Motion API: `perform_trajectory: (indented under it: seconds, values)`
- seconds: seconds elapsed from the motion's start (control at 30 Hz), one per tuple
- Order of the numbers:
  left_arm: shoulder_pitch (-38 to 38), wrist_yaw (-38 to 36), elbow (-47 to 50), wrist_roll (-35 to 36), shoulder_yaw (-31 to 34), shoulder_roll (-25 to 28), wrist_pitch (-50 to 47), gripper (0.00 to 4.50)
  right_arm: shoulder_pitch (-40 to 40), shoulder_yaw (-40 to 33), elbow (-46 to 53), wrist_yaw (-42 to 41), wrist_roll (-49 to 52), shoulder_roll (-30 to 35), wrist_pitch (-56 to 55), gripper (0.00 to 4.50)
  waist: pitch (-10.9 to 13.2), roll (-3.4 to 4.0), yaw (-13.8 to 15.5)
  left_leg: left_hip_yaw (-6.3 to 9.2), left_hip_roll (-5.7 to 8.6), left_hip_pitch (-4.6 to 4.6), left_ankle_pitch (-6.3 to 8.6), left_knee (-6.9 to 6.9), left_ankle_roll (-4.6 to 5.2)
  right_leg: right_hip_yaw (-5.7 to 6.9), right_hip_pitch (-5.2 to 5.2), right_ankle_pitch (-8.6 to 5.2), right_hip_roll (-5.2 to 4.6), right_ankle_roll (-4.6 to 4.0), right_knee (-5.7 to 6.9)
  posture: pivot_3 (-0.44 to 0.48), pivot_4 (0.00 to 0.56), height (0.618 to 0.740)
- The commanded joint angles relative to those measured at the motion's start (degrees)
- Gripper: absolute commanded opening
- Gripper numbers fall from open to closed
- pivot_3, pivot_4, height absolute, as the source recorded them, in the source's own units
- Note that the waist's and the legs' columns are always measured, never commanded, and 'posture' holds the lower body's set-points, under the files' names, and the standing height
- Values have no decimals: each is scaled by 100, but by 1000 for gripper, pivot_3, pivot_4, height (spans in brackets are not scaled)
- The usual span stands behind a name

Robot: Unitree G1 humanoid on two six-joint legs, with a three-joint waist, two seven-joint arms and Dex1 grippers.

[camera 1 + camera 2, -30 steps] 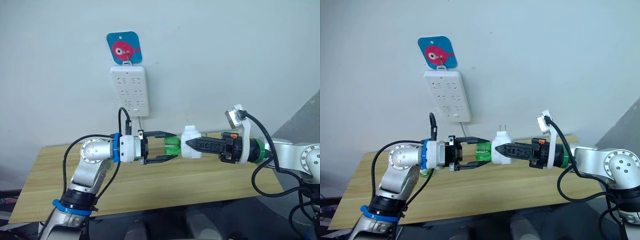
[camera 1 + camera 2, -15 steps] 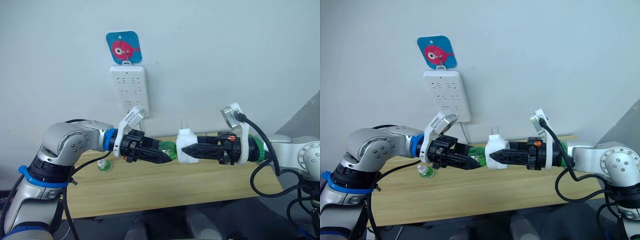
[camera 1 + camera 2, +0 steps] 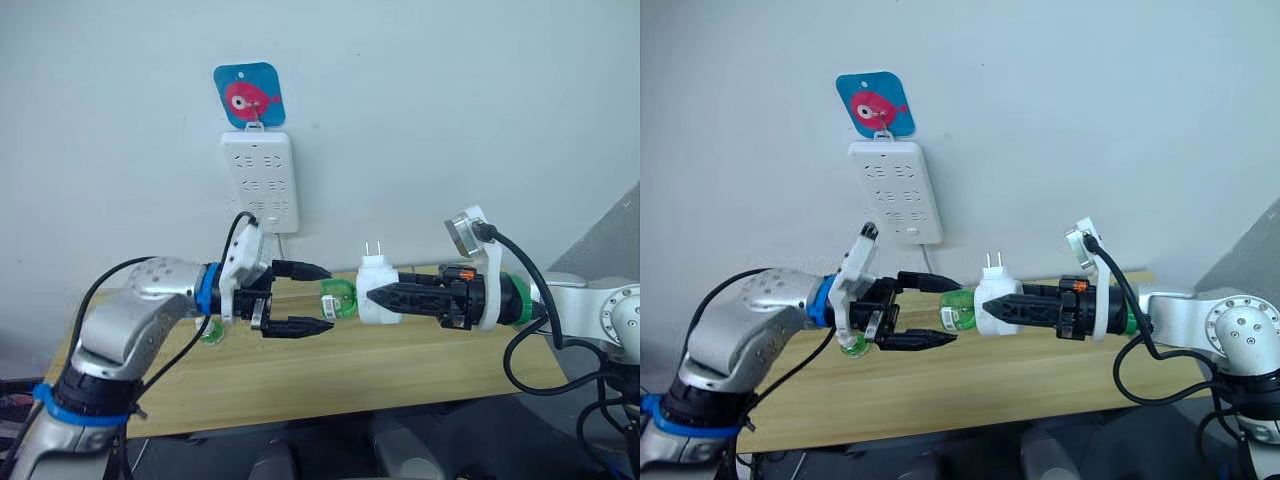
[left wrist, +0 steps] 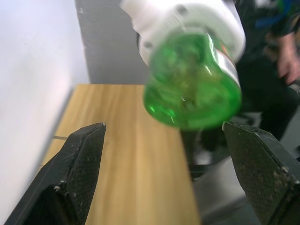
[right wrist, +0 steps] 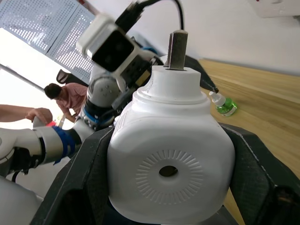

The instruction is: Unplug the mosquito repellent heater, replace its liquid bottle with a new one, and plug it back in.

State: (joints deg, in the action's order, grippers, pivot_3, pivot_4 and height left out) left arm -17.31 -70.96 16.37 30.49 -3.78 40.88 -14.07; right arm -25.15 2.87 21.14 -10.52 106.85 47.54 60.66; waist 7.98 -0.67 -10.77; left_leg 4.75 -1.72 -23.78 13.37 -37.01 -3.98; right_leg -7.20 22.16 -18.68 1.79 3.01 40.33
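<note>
The white mosquito repellent heater [image 3: 378, 296] is held in the air over the table, its two prongs [image 3: 374, 247] pointing up. My right gripper [image 3: 368, 296] is shut on it from the right. In the right wrist view the heater [image 5: 171, 173] sits between that gripper's black fingers [image 5: 255, 180]. A green liquid bottle [image 3: 338, 298] sticks out of the heater toward my left gripper [image 3: 320, 298]. That gripper is open, with one finger above and one below, their tips level with the bottle's end and not touching it. The left wrist view shows the bottle [image 4: 192, 89] just beyond the spread fingers [image 4: 79, 164].
A second small green bottle [image 3: 210, 332] with a white cap stands on the wooden table [image 3: 400, 360], below my left wrist. A white power strip [image 3: 260, 180] hangs on the wall under a blue fish hook [image 3: 249, 95]. A person [image 5: 65, 96] is far off in the right wrist view.
My left gripper was shut on the green bottle with the wrist twisted; it has let go, opened, turned back and drawn slightly left. The bottle stays on the heater. The right arm barely moved.
</note>
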Motion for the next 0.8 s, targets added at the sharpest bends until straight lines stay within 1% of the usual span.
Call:
perform_trajectory:
  seconds: [0.03, 0.1, 0.13, 0.2, 0.33, 0.47, 0.57, 0.7, 0.73, 0.8]
  values:
    - [225, -231, -354, -672, 285, -441, 2416, 4188, 8, -224, 46, 55, 217, 41, -114, 3015, 0, -1, 15, -5, 1, 2, 0, -1, 0, -3, -2, 1, -2, -1, 0, -191, 103, 724]
    - [298, -252, -594, -833, 287, -695, 3253, 4188, 8, -221, 44, 78, 229, 38, -117, 3015, -3, 3, 21, -7, 1, 1, 0, -2, 0, -5, -2, 3, -2, -3, -3, -191, 103, 724]
    - [251, -115, -744, -984, 291, -870, 3631, 4188, 10, -223, 42, 72, 218, 39, -111, 3015, -4, 1, 22, -11, 3, 1, 0, -2, 0, -6, -3, 3, -6, -4, -3, -191, 98, 724]
    - [160, 21, -914, -1112, 243, -1076, 4004, 4188, 11, -223, 37, 62, 206, 40, -102, 3015, -5, 0, 21, -9, 3, 0, 0, -4, 0, -4, -3, 5, -6, -3, -4, -191, 98, 724]
    - [83, 157, -1029, -1234, 48, -1274, 4313, 4188, -16, -199, 37, 56, 189, 32, -88, 3015, -7, 0, 4, -9, 3, 0, 0, -4, 0, -5, -3, 6, -6, 1, -3, -191, 94, 724]
    - [32, 191, -991, -1137, -94, -1223, 4135, 4188, -32, -186, 48, 58, 191, 34, -80, 3015, -7, -1, -16, -7, 3, 0, 0, -3, 0, -3, -3, 7, -6, 1, -3, -191, 94, 724]
    - [44, 105, -851, -955, -173, -1111, 3945, 3609, -39, -173, 62, 64, 202, 37, -73, 3015, -8, 0, -36, -5, 2, 0, 0, -3, 0, -2, -3, 6, -5, 1, 0, -195, 92, 724]
    - [48, 143, -705, -830, -197, -1013, 3723, 2399, -19, -166, 91, 76, 203, 36, -80, 3015, -8, 0, -36, -5, 2, 1, 0, -4, 1, -2, -3, 5, -5, 3, 1, -195, 93, 724]
    - [44, 149, -683, -808, -210, -997, 3653, 2226, -16, -163, 95, 77, 201, 34, -82, 3015, -8, 0, -35, -5, 2, 1, 0, -4, 0, -2, -3, 5, -5, 3, 1, -195, 93, 724]
    - [13, 170, -631, -761, -221, -984, 3534, 2227, -20, -153, 98, 82, 191, 22, -85, 3015, -8, 0, -34, -5, 2, 1, 0, -4, 0, -2, -3, 5, -5, 3, 1, -192, 95, 724]
